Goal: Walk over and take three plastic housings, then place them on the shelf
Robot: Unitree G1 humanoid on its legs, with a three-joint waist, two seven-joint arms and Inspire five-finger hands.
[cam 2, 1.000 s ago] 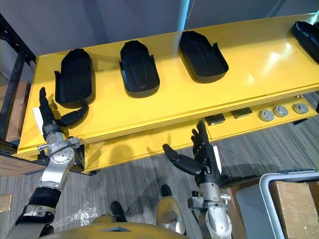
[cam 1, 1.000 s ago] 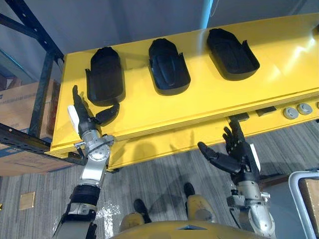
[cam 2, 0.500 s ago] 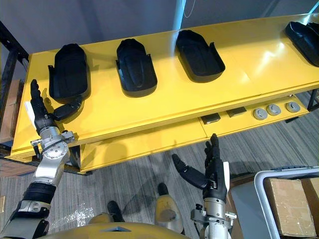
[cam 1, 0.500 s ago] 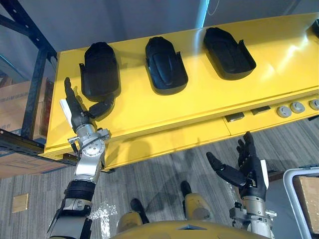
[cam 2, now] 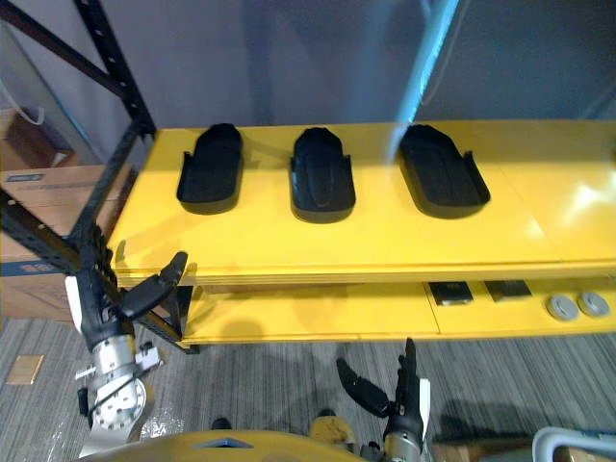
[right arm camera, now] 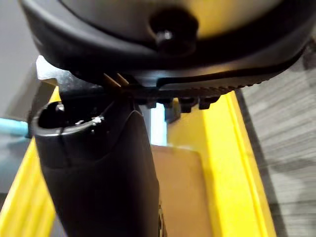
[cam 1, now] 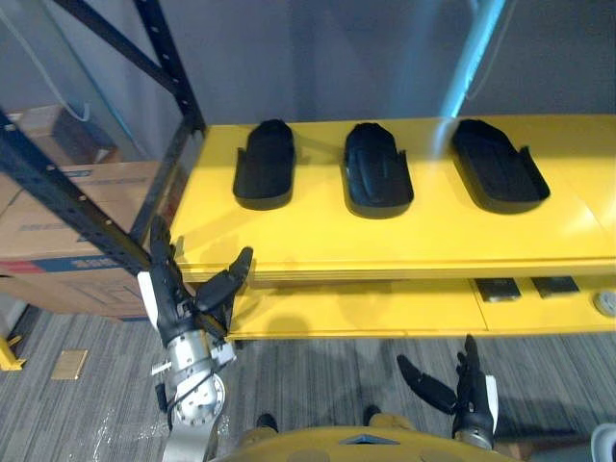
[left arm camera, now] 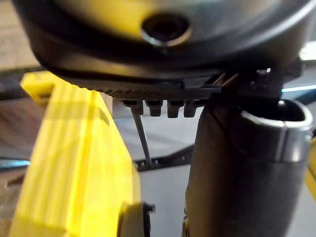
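Three black plastic housings lie in a row on top of the yellow shelf (cam 1: 433,231): left housing (cam 1: 264,166), middle housing (cam 1: 377,170) and right housing (cam 1: 498,166), each apart from its neighbour and untouched. The left robot hand (cam 1: 171,300) stands before the shelf's left front corner, fingers straight, thumb spread, released and empty. The right robot hand (cam 1: 472,402) hangs before the shelf's lower tier, likewise released and empty. A cardboard box (cam 1: 38,231) sits beside the shelf's left end, behind a black rack beam (cam 1: 87,217).
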